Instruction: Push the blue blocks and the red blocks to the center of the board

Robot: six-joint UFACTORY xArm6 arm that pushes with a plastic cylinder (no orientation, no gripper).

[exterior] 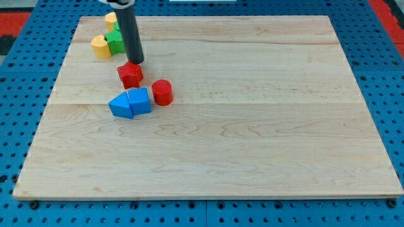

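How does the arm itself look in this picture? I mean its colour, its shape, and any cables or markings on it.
Only the arm's end shows: a straight, smooth dark rod, almost black, round like a cylinder, with a faint pale sheen along one side. At the view's top a small light-coloured part sits above it, mostly cut off. My tip is blunt and as dark as the rod. No cables, markings or fingers are visible.

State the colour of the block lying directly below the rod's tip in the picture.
Red: the star-like block just below my tip, shown clearly in the camera view.
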